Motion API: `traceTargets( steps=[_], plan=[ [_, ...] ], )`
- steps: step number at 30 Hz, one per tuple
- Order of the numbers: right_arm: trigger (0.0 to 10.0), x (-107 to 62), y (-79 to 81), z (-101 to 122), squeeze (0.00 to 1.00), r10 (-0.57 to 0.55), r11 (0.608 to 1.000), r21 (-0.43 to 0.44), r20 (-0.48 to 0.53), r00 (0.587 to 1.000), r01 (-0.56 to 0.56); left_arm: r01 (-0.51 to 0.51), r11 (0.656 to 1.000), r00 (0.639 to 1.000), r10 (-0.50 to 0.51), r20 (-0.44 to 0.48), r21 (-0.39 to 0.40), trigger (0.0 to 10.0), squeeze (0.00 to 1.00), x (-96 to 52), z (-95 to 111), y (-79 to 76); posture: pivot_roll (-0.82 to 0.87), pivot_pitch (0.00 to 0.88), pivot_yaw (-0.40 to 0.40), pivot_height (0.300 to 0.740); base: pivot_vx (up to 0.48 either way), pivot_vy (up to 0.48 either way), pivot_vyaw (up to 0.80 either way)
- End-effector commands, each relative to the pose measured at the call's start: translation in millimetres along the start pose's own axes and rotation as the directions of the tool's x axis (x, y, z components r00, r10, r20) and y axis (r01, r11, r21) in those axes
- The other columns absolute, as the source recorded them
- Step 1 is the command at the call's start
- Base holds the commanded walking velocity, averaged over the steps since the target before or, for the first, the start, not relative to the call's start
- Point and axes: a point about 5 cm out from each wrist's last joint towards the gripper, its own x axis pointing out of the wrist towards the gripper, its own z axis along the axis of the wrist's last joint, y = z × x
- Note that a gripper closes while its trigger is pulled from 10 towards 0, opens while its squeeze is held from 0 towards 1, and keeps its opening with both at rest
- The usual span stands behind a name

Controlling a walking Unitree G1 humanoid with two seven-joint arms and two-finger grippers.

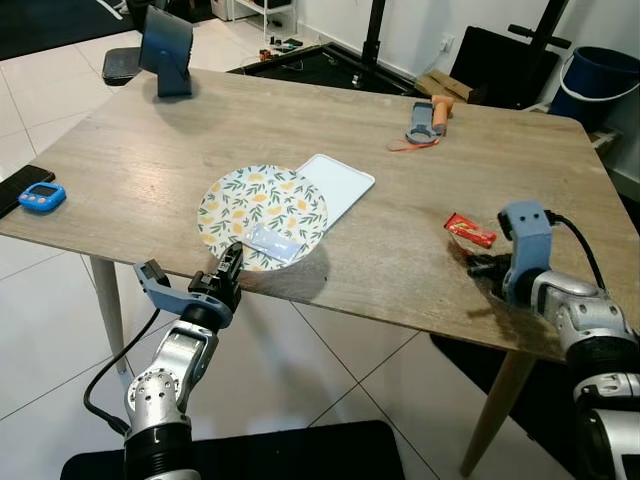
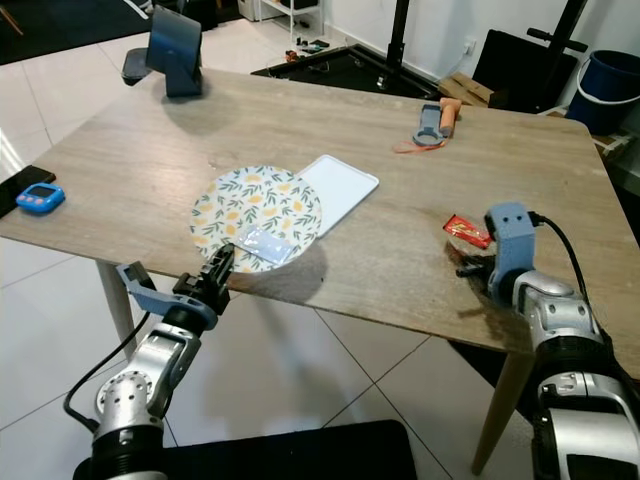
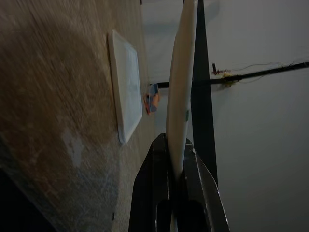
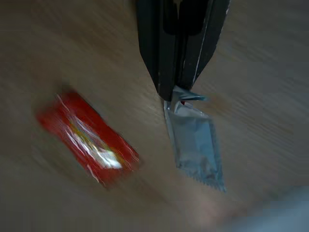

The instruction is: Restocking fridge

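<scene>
A round lemon-patterned plate [image 1: 255,200] is held up over the table's near edge with a small clear packet [image 1: 272,241] on it. My left gripper [image 1: 232,262] reaches up from below the edge and is shut on the plate's near rim; in the left wrist view the rim [image 3: 181,87] stands edge-on between the fingers. A white tray [image 1: 340,182] lies on the table beyond the plate's far right side. At the right, my right gripper [image 1: 478,266] is low over the table, shut on a silver wrapper [image 4: 195,140]. A red snack packet [image 1: 469,230] lies just beside it.
A blue timer [image 1: 41,197] and a black phone [image 1: 12,187] lie at the table's left edge. A dark blue stand [image 1: 165,52] is at the far left, an orange-and-grey tool [image 1: 428,120] far right. A blue bucket [image 1: 605,80] stands on the floor behind.
</scene>
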Motion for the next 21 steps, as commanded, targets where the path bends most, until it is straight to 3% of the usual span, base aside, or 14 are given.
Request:
traceTargets(
  steps=[1, 4, 6, 7, 9, 11, 14, 15, 19, 21],
  plan=[
    [10.0, -1.7, 9.9, 15.5, 0.00, 0.076, 0.997, -0.010, 0.097, 0.992, -0.076, 0.018, 0.999, 1.000, -0.018, -0.001, -0.029, 10.0, 0.00, 1.8, -6.1, -0.2, -0.04, 0.147, 0.023, 0.740, 0.000, 0.000, 0.00],
    [10.0, 0.8, 39.9, 35.6, 0.00, 0.217, 0.976, -0.073, 0.187, 0.958, -0.207, 0.021, 0.999, 1.000, -0.021, -0.019, -0.046, 10.0, 0.00, 4.3, -13.2, 0.8, -0.04, 0.146, 0.021, 0.740, 0.000, 0.000, 0.00],
    [10.0, 0.9, 43.7, 37.8, 0.00, 0.234, 0.972, -0.080, 0.197, 0.952, -0.222, 0.021, 0.999, 1.000, -0.022, -0.022, -0.048, 10.0, 0.00, 4.7, -14.2, 1.0, -0.04, 0.146, 0.021, 0.740, 0.000, 0.000, 0.00],
    [10.0, 2.2, 65.3, 47.1, 0.00, 0.323, 0.944, -0.149, 0.217, 0.921, -0.296, 0.022, 0.998, 0.999, -0.024, -0.039, -0.058, 10.0, 0.00, 6.5, -20.7, 1.2, -0.04, 0.147, 0.021, 0.740, 0.000, 0.000, 0.00],
    [10.0, 3.6, 82.8, 50.0, 0.00, 0.382, 0.916, -0.215, 0.203, 0.901, -0.340, 0.025, 0.997, 0.998, -0.028, -0.050, -0.067, 10.0, 0.00, 7.8, -25.0, 0.9, -0.05, 0.146, 0.021, 0.740, 0.000, 0.000, 0.00],
    [10.0, 5.6, 94.5, 48.0, 0.00, 0.416, 0.892, -0.270, 0.172, 0.893, -0.364, 0.028, 0.997, 0.998, -0.032, -0.055, -0.074, 10.0, 0.00, 8.4, -27.4, 0.5, -0.05, 0.146, 0.021, 0.740, 0.000, 0.000, 0.00],
    [10.0, 6.1, 100.6, 47.3, 0.00, 0.433, 0.881, -0.284, 0.164, 0.886, -0.378, 0.028, 0.997, 0.998, -0.033, -0.057, -0.077, 10.0, 0.00, 8.7, -28.7, 0.5, -0.05, 0.146, 0.021, 0.740, 0.000, 0.000, 0.00],
    [10.0, 8.1, 113.1, 46.2, 0.00, 0.457, 0.865, -0.307, 0.153, 0.876, -0.397, 0.028, 0.996, 0.998, -0.034, -0.062, -0.084, 10.0, 0.00, 9.1, -31.5, 0.6, -0.05, 0.148, 0.022, 0.740, 0.000, 0.000, 0.00],
    [10.0, 12.8, 125.4, 42.4, 0.00, 0.457, 0.858, -0.324, 0.131, 0.879, -0.398, 0.029, 0.995, 0.997, -0.035, -0.068, -0.094, 10.0, 0.00, 9.4, -34.7, 0.9, -0.06, 0.148, 0.022, 0.740, 0.000, 0.000, 0.00],
    [10.0, 17.4, 140.2, 34.6, 0.00, 0.459, 0.852, -0.331, 0.102, 0.883, -0.405, 0.024, 0.994, 0.997, -0.032, -0.075, -0.109, 10.0, 0.00, 9.4, -39.5, 2.5, -0.06, 0.148, 0.022, 0.740, 0.000, 0.000, 0.00]
  ],
)
